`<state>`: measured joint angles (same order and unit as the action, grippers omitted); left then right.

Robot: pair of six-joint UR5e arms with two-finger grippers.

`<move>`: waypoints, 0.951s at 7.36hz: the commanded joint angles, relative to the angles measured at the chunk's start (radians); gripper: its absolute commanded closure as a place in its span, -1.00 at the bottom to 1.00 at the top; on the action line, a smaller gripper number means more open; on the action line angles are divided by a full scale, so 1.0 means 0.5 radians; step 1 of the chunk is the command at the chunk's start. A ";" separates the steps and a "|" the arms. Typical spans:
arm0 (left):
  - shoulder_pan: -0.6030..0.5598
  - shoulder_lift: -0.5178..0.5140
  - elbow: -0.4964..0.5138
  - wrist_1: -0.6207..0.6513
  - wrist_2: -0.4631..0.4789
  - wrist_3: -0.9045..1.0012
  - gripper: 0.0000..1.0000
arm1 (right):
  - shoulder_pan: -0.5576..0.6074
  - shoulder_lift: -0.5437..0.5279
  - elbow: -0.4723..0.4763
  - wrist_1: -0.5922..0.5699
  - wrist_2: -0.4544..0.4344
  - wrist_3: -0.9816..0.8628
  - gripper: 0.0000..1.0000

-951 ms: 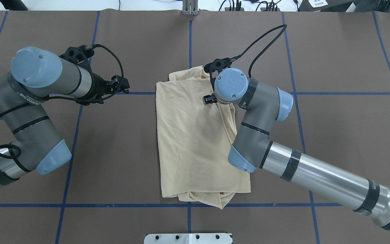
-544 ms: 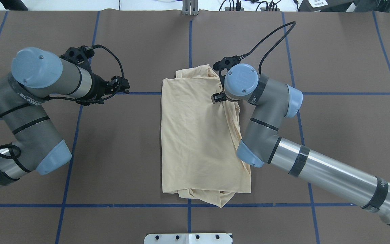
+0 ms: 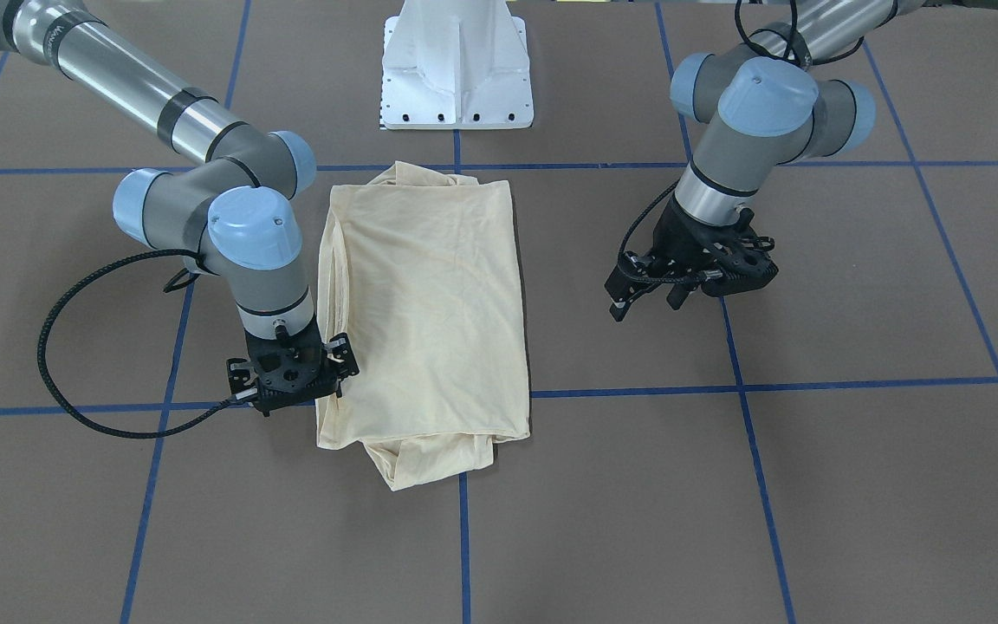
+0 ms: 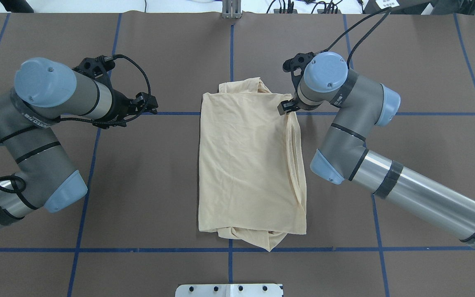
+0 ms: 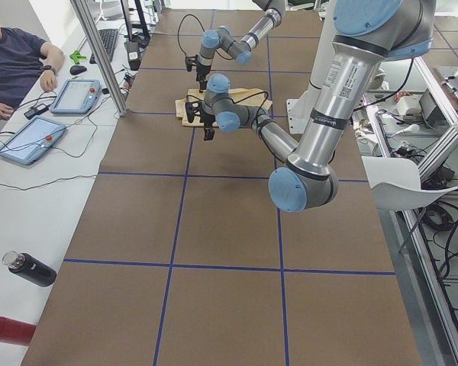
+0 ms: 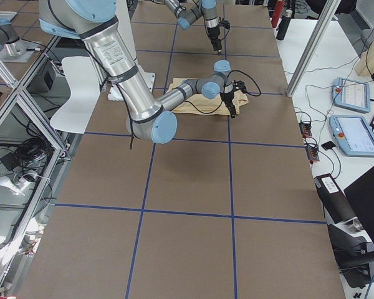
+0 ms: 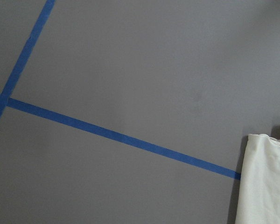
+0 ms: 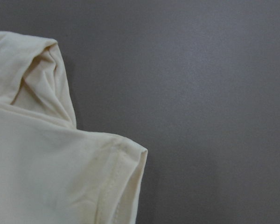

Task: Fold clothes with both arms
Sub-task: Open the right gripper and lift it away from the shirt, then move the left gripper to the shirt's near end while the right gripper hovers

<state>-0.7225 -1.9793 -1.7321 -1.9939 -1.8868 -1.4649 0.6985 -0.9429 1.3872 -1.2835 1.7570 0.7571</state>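
The left gripper [image 3: 646, 305] is hanging open and empty over bare worktop [image 4: 146, 185], well apart from the folded shirt [image 4: 245, 165] at center. In the overhead view the right gripper [image 4: 285, 108] is pointing down at the shirt's upper right corner; it is open, not gripping.

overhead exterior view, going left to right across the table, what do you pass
left arm → left gripper → cream T-shirt → right arm
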 commanded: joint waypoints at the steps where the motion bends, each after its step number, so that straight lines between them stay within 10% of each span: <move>1: 0.000 -0.005 -0.009 0.003 -0.003 -0.006 -1.00 | 0.029 -0.160 0.194 -0.016 0.026 -0.032 -1.00; 4: 0.000 -0.002 -0.033 0.012 -0.046 -0.018 -1.00 | 0.051 -0.139 0.296 -0.035 0.131 -0.039 -1.00; 7: 0.003 0.001 -0.097 -0.004 -0.083 -0.009 -1.00 | 0.014 -0.246 0.782 -0.462 0.460 0.098 -1.00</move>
<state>-0.7227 -1.9798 -1.7593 -1.9922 -1.9148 -1.4695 0.7089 -1.0354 1.6655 -1.4137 1.8947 0.7601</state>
